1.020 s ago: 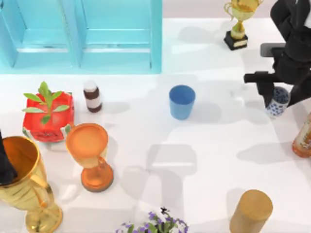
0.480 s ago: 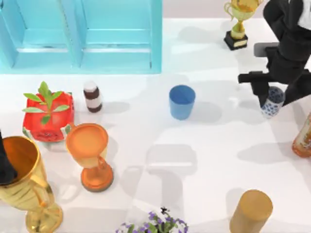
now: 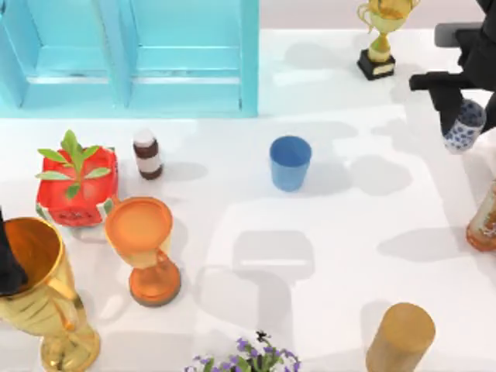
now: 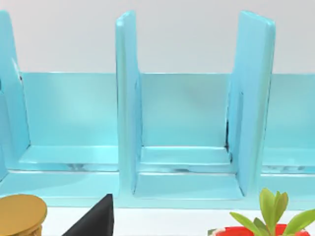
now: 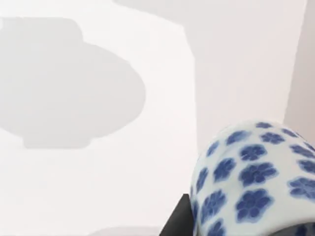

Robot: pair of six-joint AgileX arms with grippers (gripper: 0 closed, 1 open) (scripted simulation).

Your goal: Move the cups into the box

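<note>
My right gripper (image 3: 459, 116) is at the far right of the table (image 3: 341, 232), fingers closed on the floral cup (image 3: 465, 126), which is held clear of the surface. The blue cup (image 3: 290, 162) stands upright mid-table, well apart from the box (image 3: 128, 58) at far left. My left arm is parked at the near left edge; I cannot tell its finger state.

Blue cup (image 3: 291, 162) upright mid-table; floral cup (image 3: 464, 127) held aloft, far right.

Bright, even light falls from above, laying soft grey shadows across the white table (image 3: 349, 232), without glare.
</note>
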